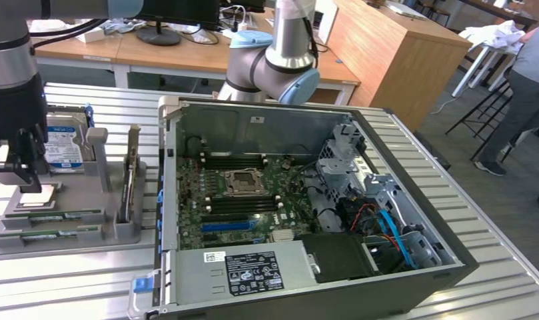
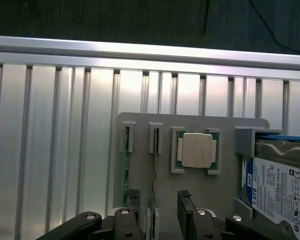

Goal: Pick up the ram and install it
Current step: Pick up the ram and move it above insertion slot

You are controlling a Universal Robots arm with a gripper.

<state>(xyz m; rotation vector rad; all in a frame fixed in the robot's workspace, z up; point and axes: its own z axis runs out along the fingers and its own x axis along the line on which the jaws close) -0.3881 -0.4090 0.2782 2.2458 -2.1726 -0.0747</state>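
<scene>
Two ram sticks lie in slots of a grey holder tray point(image 1: 118, 233) at the exterior view's left: one ram point(image 1: 54, 217) nearer the CPU, the other ram point(image 1: 47, 235) in front of it. My gripper point(image 1: 16, 180) hangs over the tray's far left end, above the silver-topped CPU point(image 1: 36, 198). From the wrist, both sticks show edge-on, one ram point(image 2: 124, 175) outside the fingers and the other ram point(image 2: 153, 175) running between them. My gripper point(image 2: 159, 197) is open, above the tray, with nothing held. The open computer case point(image 1: 412, 167) shows its motherboard point(image 1: 242, 200).
On the tray also stand a hard drive point(image 1: 63, 150) and an upright expansion card point(image 1: 128, 180). The CPU point(image 2: 197, 150) and hard drive point(image 2: 279, 185) lie beside my fingers. The slatted metal table point(image 1: 492, 220) carries everything. A person point(image 1: 527, 87) stands at the far right.
</scene>
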